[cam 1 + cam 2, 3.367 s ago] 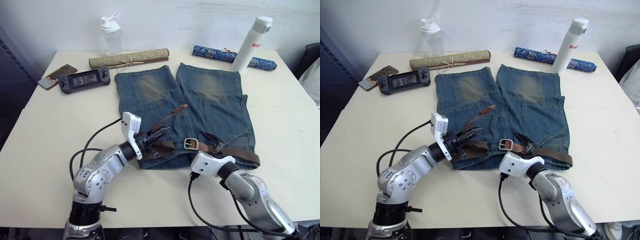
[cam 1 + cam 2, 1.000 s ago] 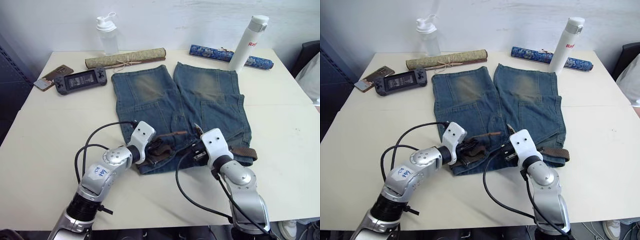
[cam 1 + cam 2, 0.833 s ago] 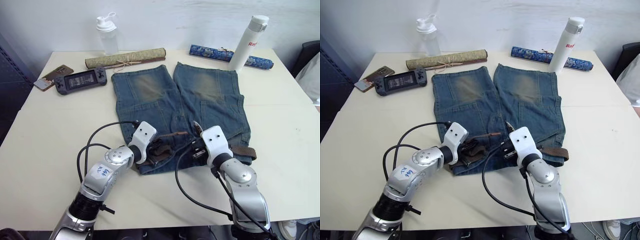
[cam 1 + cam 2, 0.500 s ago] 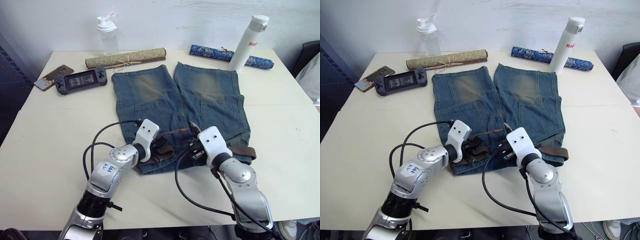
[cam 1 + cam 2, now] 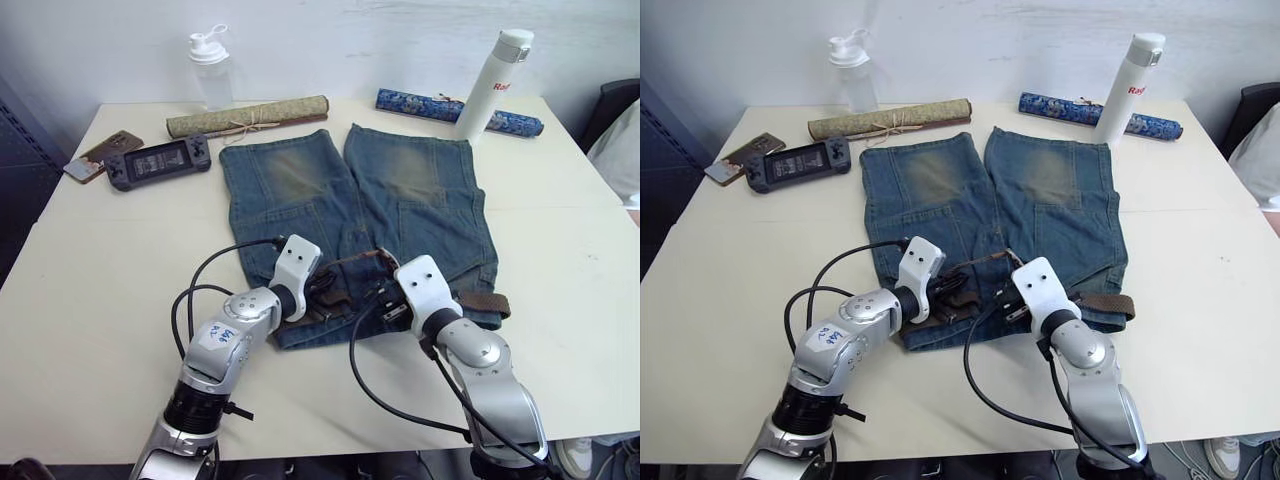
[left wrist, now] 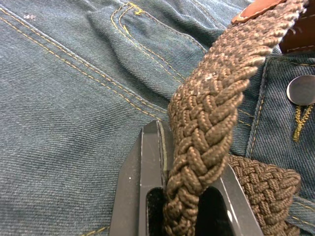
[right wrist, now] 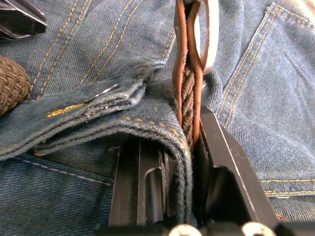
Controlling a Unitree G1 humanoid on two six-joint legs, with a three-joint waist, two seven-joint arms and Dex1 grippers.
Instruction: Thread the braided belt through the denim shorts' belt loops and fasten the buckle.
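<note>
Both grippers have come closer together over the front of the waistband since the earlier frames, when the tan tip of the belt (image 6: 206,132) stood up in the air beside the left gripper (image 5: 318,296); now the tip lies lower, bent toward the right gripper (image 5: 384,296). The shorts (image 5: 300,190) lie flat on the table (image 5: 100,260), waist toward the robot, and the belt runs along the waistband, with its far part coming out on the right side of the waist. In the left wrist view the left fingers (image 6: 147,167) are clenched on the braided strap near its tan end, close to the metal button (image 6: 301,90). In the right wrist view the right fingers (image 7: 224,162) grasp the leather end with the buckle (image 7: 206,34) together with a fold of denim, so the cloth is lifted and bunched. Fastening seems to be the step in hand, and it is not done yet. One risk is that the pinched denim is dragged along with the buckle, which would twist the waistband and hide the opening. Another risk is that the soft braid bends or slips between the left fingers, so the tip misses the frame. Whether every loop is already threaded cannot be told.
</note>
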